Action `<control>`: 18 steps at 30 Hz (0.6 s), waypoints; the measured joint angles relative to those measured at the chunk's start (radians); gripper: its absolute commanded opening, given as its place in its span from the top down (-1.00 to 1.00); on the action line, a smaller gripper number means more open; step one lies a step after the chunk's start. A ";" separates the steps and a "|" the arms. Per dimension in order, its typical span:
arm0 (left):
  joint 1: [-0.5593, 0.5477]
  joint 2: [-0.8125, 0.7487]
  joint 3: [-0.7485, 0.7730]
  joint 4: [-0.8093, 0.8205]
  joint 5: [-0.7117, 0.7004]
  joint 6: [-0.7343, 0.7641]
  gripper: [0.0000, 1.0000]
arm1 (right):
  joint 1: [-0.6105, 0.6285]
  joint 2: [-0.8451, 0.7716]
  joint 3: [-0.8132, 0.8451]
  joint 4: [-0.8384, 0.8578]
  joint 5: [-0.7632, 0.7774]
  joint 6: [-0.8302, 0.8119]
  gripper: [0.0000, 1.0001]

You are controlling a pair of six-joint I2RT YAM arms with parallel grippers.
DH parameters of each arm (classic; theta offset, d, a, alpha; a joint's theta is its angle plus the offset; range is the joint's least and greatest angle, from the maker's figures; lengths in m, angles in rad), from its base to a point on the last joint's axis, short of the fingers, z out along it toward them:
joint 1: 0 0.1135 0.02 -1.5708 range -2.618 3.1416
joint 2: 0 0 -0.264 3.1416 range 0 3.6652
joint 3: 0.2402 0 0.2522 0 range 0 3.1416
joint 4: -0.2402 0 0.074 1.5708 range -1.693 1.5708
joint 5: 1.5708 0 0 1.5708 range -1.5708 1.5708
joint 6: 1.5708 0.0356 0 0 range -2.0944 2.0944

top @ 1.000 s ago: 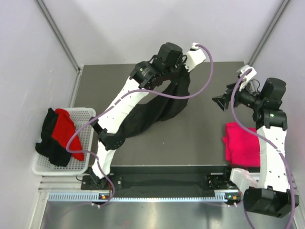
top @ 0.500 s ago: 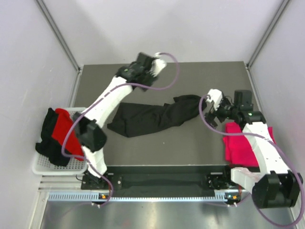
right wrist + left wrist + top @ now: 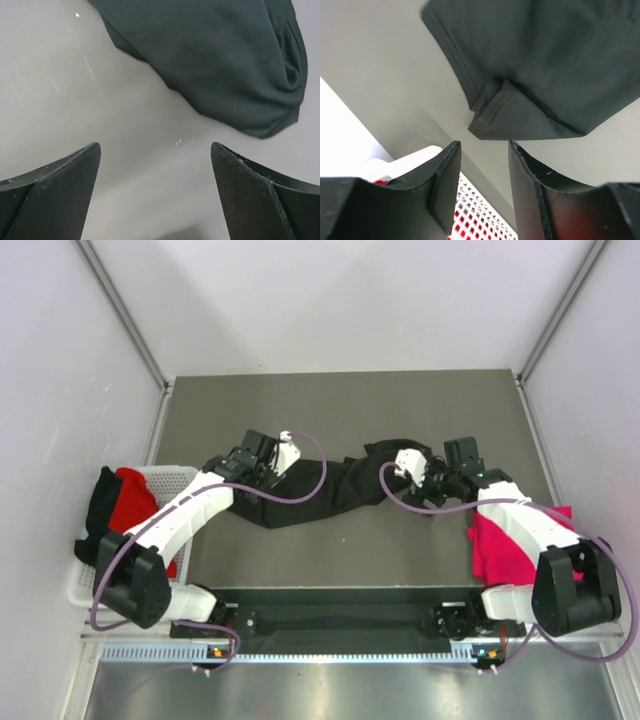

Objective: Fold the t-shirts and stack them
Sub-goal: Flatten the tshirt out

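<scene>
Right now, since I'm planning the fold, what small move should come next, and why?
Probably pinch both ends of the black shirt to spread it: it lies bunched and unheld, the open left gripper at one end, the open right gripper at the other.

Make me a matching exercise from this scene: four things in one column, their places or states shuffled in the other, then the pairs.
1. black t-shirt
2. pink t-shirt
3. white wire basket
4. left gripper

A. beside the table's left edge
B. open, holding nothing
C. stretched across the table's middle
D. at the table's right edge

Pairs: 1-C, 2-D, 3-A, 4-B
</scene>
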 measured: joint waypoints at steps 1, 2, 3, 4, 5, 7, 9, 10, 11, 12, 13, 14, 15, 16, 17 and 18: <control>0.002 0.006 -0.016 0.011 -0.003 0.003 0.06 | 0.009 0.009 0.000 0.010 0.003 0.008 -0.83; 0.006 0.017 -0.027 0.017 -0.006 0.004 0.06 | 0.017 0.017 0.000 0.019 0.006 0.017 -0.83; 0.008 0.033 -0.028 0.021 -0.007 0.003 0.06 | 0.023 0.024 0.000 0.024 0.008 0.027 -0.83; 0.010 0.055 -0.028 0.031 -0.006 0.002 0.06 | 0.026 0.029 0.000 0.027 0.011 0.032 -0.83; 0.013 0.080 -0.028 0.041 -0.006 -0.003 0.06 | 0.032 0.034 0.001 0.030 0.012 0.042 -0.83; 0.016 0.126 -0.027 0.055 -0.003 -0.014 0.05 | 0.042 0.039 0.006 0.032 0.016 0.056 -0.83; 0.018 0.177 -0.023 0.065 -0.002 -0.029 0.06 | 0.050 0.040 0.016 0.037 0.021 0.068 -0.83; 0.019 0.198 -0.020 0.070 -0.002 -0.035 0.07 | 0.054 0.040 0.019 0.039 0.023 0.070 -0.83; 0.019 0.225 -0.014 0.074 -0.003 -0.040 0.09 | 0.058 0.040 0.025 0.040 0.025 0.072 -0.83; 0.020 0.250 -0.007 0.078 -0.003 -0.045 0.15 | 0.062 0.040 0.029 0.043 0.027 0.075 -0.83; 0.021 0.269 -0.002 0.084 -0.003 -0.049 0.20 | 0.065 0.040 0.032 0.042 0.029 0.077 -0.83; 0.021 0.288 0.005 0.090 -0.003 -0.055 0.21 | 0.068 0.040 0.033 0.045 0.031 0.080 -0.83; 0.022 0.304 0.011 0.094 -0.003 -0.059 0.23 | 0.069 0.040 0.033 0.044 0.031 0.082 -0.84; 0.023 0.313 0.014 0.098 -0.003 -0.060 0.25 | 0.070 0.040 0.033 0.044 0.031 0.083 -0.84; 0.025 0.322 0.017 0.101 -0.003 -0.061 0.27 | 0.071 0.040 0.033 0.044 0.032 0.086 -0.84; 0.028 0.329 0.020 0.104 -0.003 -0.062 0.27 | 0.073 0.040 0.033 0.045 0.034 0.088 -0.83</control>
